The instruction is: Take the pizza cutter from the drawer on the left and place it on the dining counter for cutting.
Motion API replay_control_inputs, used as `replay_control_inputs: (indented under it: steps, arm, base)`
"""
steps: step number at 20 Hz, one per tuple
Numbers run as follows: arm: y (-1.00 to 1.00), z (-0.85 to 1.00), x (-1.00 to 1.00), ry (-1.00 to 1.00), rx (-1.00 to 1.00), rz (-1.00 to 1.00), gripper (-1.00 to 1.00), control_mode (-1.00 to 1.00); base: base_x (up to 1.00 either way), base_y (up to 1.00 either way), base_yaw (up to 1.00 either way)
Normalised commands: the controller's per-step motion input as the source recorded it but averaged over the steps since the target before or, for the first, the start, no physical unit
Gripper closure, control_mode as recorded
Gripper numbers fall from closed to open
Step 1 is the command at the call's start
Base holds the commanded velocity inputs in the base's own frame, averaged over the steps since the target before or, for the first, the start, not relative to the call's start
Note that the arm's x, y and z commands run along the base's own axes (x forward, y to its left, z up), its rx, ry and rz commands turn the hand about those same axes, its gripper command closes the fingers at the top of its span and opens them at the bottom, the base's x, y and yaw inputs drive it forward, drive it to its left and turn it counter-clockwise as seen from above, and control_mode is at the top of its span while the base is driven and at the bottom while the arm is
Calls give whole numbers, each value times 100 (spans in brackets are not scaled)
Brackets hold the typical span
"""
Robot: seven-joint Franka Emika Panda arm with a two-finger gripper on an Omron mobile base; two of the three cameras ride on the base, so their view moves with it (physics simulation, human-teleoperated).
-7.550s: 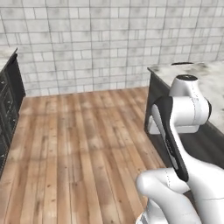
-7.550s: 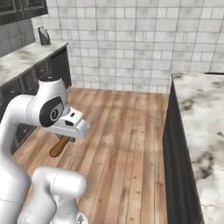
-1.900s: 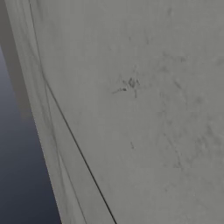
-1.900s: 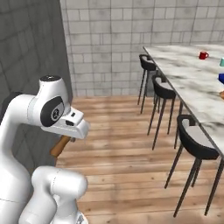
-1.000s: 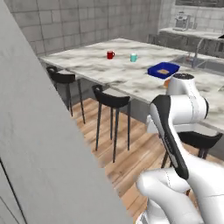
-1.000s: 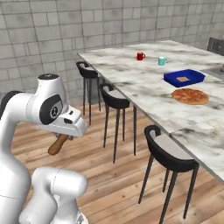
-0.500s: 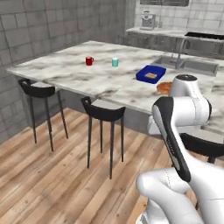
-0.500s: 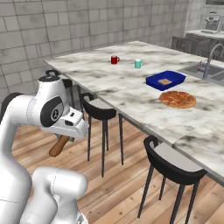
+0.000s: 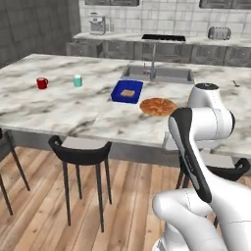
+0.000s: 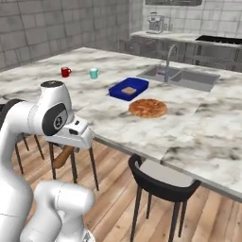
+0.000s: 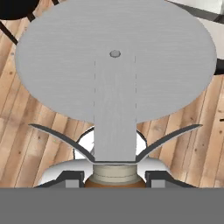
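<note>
the gripper (image 11: 114, 177) is closed partway on the pizza cutter (image 11: 114, 83), its round grey blade standing out ahead of the fingers in the hand view and its orange-brown handle (image 10: 64, 156) slanting down below the hand in the right base view. the cutter hangs beside the robot's body, over the wooden floor (image 10: 113, 198) and above the level of the dining counter (image 10: 189, 137). that counter lies ahead and lower, so i judge the placing calls for a forward reach over the bar stools (image 10: 160, 182), with bare marble near the pizza (image 10: 148, 108) a likely spot.

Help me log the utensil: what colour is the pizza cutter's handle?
Orange-brown wood on the pizza cutter, clearest in the right base view, hanging below the hand.
</note>
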Motion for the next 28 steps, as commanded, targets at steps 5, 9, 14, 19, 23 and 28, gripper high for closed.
replay_control_inputs:
  steps: [5,9,14,19,23,28]
  arm:
    - [0,0,0,0,0,0,100,100]
    - [0,0,0,0,0,0,100,100]
    - [0,0,0,0,0,0,100,100]
    - [0,0,0,0,0,0,100,100]
    - [0,0,0,0,0,0,100,100]
    - [0,0,0,0,0,0,100,100]
  base:
    - [54,27,-47]
    - [48,37,-45]
    - [49,42,-50]
    - [54,36,-36]
    - [62,49,-6]
    - [35,18,0]
